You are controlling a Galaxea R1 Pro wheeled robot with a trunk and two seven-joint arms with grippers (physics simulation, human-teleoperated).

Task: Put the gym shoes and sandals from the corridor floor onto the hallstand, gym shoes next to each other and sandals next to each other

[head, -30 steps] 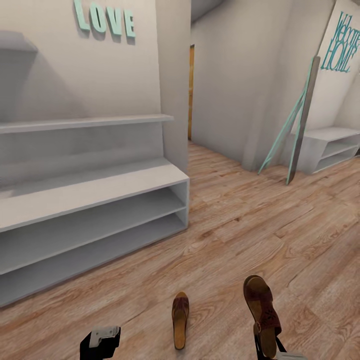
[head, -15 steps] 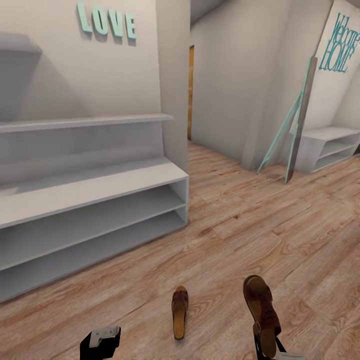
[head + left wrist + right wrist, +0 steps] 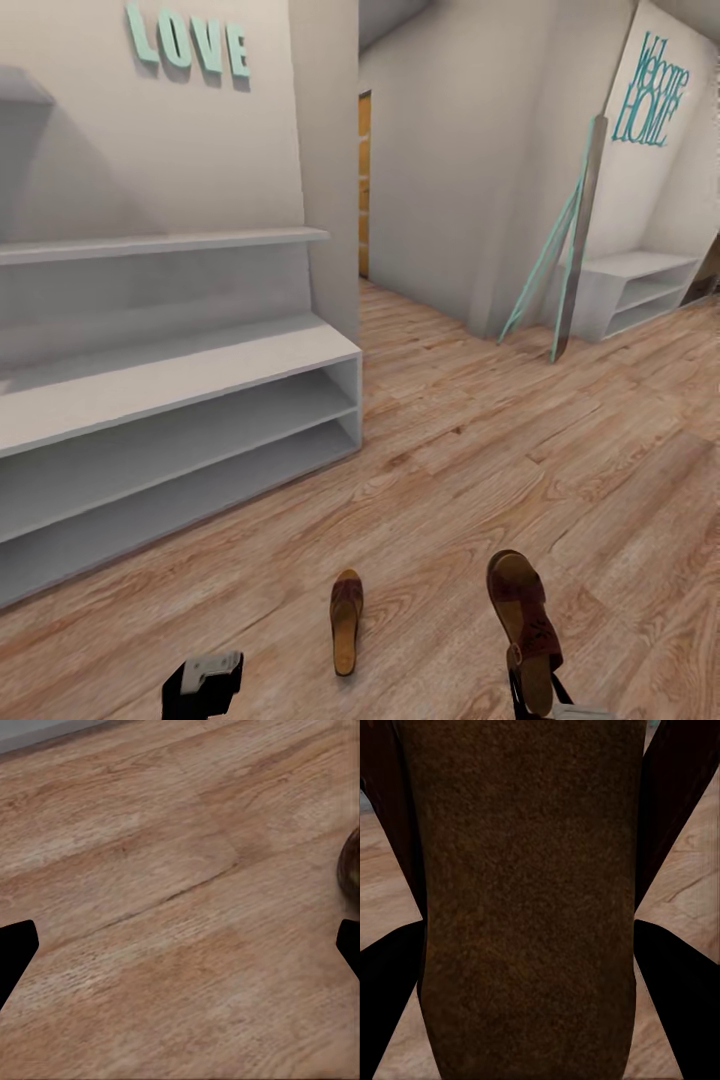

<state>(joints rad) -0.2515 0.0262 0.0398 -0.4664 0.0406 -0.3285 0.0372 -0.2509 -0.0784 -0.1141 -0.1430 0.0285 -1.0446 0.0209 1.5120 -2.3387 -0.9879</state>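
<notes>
Your right pincer (image 3: 545, 705) is cut off at the bottom right edge of the head view; you see only its dark fingers rising beside the held sandal (image 3: 523, 618). In the right wrist view that sandal's (image 3: 529, 900) dark brown, grainy sole fills the centre, with the black fingers (image 3: 390, 997) pressed against both of its sides, so the pincer is clamped on it. The sandal's far end is out of frame there.

Your left pincer (image 3: 205, 678) sits at the bottom left of centre in the head view, partly cropped. In the left wrist view its black fingertips (image 3: 15, 952) stand at opposite edges of the frame, spread wide with nothing between them but the corridor floor (image 3: 165, 907).

The second sandal (image 3: 346, 620) lies flat on the corridor floor (image 3: 480, 450), lower centre of the head view, slim and brown with a strap across it. A rounded dark edge at the right of the left wrist view may be this sandal; you cannot confirm it.

The hallstand (image 3: 170, 420) occupies the left of the head view, pale grey-white, with two open shelf rows. Its left end is cropped.
</notes>
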